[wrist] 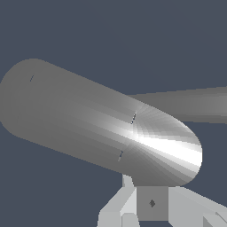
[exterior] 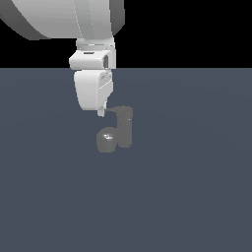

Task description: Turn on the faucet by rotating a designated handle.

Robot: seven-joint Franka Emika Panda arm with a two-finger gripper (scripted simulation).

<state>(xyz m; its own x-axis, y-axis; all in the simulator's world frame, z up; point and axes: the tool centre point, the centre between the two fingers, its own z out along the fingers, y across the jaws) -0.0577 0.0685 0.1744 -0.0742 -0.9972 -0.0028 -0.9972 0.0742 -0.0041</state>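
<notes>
The faucet is a small glossy grey fixture with an upright post and a rounded lobe at its base. The handle is a thin grey lever that projects from the post's top toward the exterior view's left. My gripper hangs from the white hand with its tip right at the lever's free end, touching or nearly so. In the wrist view a large shiny grey cylinder of the faucet fills the middle, with the handle behind it. My gripper shows at the frame's edge. Its jaw gap is unclear.
The faucet stands on a plain dark blue-grey floor. The big white arm link hangs above, at the top of the exterior view. No other objects show.
</notes>
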